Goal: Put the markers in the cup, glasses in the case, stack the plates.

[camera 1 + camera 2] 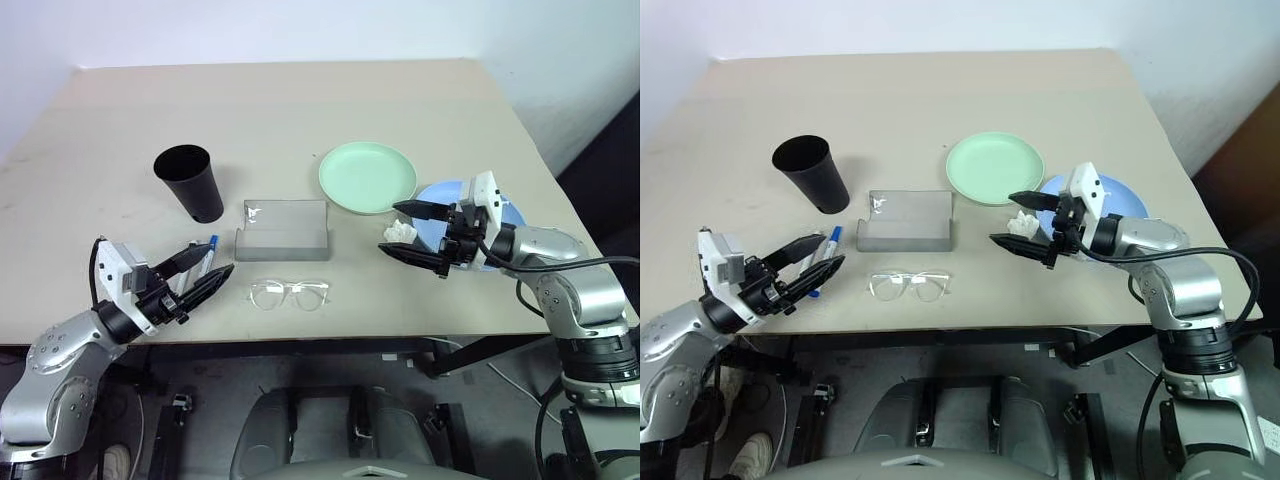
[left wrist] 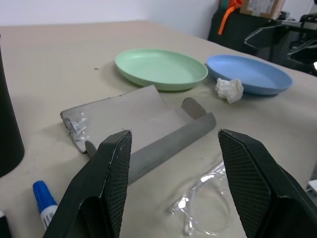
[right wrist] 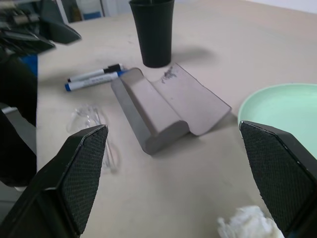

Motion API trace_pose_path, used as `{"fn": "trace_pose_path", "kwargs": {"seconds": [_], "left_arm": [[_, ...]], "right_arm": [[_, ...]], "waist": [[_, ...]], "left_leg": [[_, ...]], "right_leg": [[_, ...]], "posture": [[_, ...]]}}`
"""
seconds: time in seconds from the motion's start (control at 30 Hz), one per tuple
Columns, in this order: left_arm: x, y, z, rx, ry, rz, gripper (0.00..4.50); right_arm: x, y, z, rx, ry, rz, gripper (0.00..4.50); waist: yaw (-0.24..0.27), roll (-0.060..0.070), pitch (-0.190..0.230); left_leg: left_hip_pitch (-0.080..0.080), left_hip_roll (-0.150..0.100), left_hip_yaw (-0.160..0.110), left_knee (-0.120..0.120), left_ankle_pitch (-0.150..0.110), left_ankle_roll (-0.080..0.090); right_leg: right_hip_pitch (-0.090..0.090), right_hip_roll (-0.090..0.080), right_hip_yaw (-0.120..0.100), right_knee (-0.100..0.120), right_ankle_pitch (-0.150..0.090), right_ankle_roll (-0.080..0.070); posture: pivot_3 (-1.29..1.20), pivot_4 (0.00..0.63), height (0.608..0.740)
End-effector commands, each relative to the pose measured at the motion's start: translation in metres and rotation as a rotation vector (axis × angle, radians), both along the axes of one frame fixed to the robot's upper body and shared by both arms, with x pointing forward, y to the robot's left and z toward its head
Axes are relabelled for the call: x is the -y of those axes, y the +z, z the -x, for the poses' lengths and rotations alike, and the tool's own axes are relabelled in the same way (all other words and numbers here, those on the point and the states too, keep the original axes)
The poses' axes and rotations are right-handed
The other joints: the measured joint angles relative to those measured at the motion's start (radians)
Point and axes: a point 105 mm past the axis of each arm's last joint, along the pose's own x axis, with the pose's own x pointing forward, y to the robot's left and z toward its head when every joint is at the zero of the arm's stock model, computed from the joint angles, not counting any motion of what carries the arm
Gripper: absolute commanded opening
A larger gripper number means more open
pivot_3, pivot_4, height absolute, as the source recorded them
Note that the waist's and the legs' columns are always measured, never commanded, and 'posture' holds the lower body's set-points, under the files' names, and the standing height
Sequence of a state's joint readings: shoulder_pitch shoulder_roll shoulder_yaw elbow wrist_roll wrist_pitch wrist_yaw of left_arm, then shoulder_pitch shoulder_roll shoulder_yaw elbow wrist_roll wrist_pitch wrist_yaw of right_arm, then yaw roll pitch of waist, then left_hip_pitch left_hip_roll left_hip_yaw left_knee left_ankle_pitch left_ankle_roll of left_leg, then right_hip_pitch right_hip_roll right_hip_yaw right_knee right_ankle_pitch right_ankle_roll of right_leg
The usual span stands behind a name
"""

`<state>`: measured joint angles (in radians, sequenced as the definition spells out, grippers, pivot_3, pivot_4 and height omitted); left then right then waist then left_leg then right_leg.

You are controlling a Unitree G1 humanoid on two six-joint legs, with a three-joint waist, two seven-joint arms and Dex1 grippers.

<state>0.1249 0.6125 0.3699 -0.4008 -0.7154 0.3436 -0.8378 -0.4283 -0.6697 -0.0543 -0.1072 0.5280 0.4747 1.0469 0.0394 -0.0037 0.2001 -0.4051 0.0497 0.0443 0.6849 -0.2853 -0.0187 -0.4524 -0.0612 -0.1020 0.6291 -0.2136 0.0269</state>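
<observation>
Glasses (image 1: 289, 294) near front edge, table (image 1: 300, 110) beyond open

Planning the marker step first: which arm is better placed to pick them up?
Left, probably. The open left gripper hovers right over the markers, while the right gripper is across the table by the blue plate.

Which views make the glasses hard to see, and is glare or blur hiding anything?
Head views: the clear-framed glasses read faint against the pale table, but no glare hides them. Left wrist view: the glasses sit close and soft, and the case is sharper. Right wrist view: the glasses are pale, and the markers are crisp.
</observation>
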Motion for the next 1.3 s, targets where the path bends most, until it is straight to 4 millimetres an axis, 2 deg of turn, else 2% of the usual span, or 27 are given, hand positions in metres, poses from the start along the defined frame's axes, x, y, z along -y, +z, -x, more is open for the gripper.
{"fn": "trace_pose_path", "kwargs": {"seconds": [0.03, 0.2, 0.43, 0.63, 0.7, 0.87, 1.07, 1.3], "left_arm": [[-0.002, 0.022, 0.000, 0.080, -0.021, -0.014, 2.91], [0.006, 0.023, -0.001, 0.079, -0.082, -0.013, 2.91], [0.012, 0.013, -0.006, 0.054, -0.118, -0.013, 2.91], [0.030, 0.011, -0.007, 0.038, -0.173, 0.005, 2.91], [0.034, 0.008, -0.005, 0.027, -0.191, -0.007, 2.91], [0.037, 0.016, -0.009, 0.030, -0.200, -0.002, 2.91], [0.035, 0.014, -0.013, 0.037, -0.197, -0.006, 2.91], [0.026, 0.006, -0.014, 0.042, -0.179, -0.009, 2.91]], "right_arm": [[0.012, 0.010, -0.001, 0.046, -0.030, 0.007, 4.50], [0.021, 0.004, -0.007, 0.047, -0.080, 0.024, 4.50], [0.031, 0.009, -0.010, 0.081, -0.156, 0.023, 4.50], [0.039, 0.013, -0.006, 0.063, -0.187, 0.036, 4.50], [0.044, 0.007, -0.006, 0.033, -0.207, 0.083, 4.50], [0.059, -0.008, -0.013, -0.026, -0.270, 0.229, 4.50], [0.058, -0.022, -0.024, -0.085, -0.323, 0.305, 4.50], [0.065, -0.051, -0.031, -0.192, -0.366, 0.448, 4.50]], "waist": [[0.000, 0.000, 0.000], [-0.003, 0.000, 0.000], [0.000, 0.000, 0.000], [-0.001, 0.000, 0.000], [-0.002, 0.000, 0.000], [-0.002, -0.001, 0.000], [-0.004, -0.001, -0.001], [-0.002, -0.001, -0.001]], "left_leg": [[0.000, 0.000, 0.000, 0.000, 0.000, 0.000], [0.000, 0.000, 0.001, 0.000, 0.000, 0.000], [-0.001, 0.000, 0.005, 0.000, 0.000, 0.000], [-0.001, 0.000, 0.006, 0.000, 0.000, 0.000], [-0.001, 0.000, 0.006, 0.000, 0.000, 0.000], [0.000, 0.000, 0.006, 0.000, 0.000, 0.000], [0.000, 0.000, 0.007, 0.000, 0.000, 0.000], [0.000, 0.000, 0.007, 0.000, 0.000, 0.000]], "right_leg": [[0.000, 0.000, 0.000, 0.000, 0.000, 0.000], [0.000, 0.001, 0.001, 0.000, 0.000, 0.000], [-0.004, 0.002, 0.005, 0.001, 0.001, 0.001], [-0.005, 0.001, 0.007, 0.001, 0.001, 0.001], [-0.005, 0.001, 0.007, 0.001, 0.001, 0.001], [-0.005, 0.002, 0.007, 0.002, 0.001, 0.001], [-0.006, 0.003, 0.008, 0.002, 0.001, 0.000], [-0.006, 0.003, 0.009, 0.002, 0.002, 0.000]], "posture": [[0.00, 0.150, 0.730], [0.00, 0.150, 0.730], [0.00, 0.150, 0.730], [0.00, 0.150, 0.730], [0.00, 0.150, 0.730], [0.00, 0.150, 0.730], [0.00, 0.150, 0.730], [0.00, 0.150, 0.730]]}}
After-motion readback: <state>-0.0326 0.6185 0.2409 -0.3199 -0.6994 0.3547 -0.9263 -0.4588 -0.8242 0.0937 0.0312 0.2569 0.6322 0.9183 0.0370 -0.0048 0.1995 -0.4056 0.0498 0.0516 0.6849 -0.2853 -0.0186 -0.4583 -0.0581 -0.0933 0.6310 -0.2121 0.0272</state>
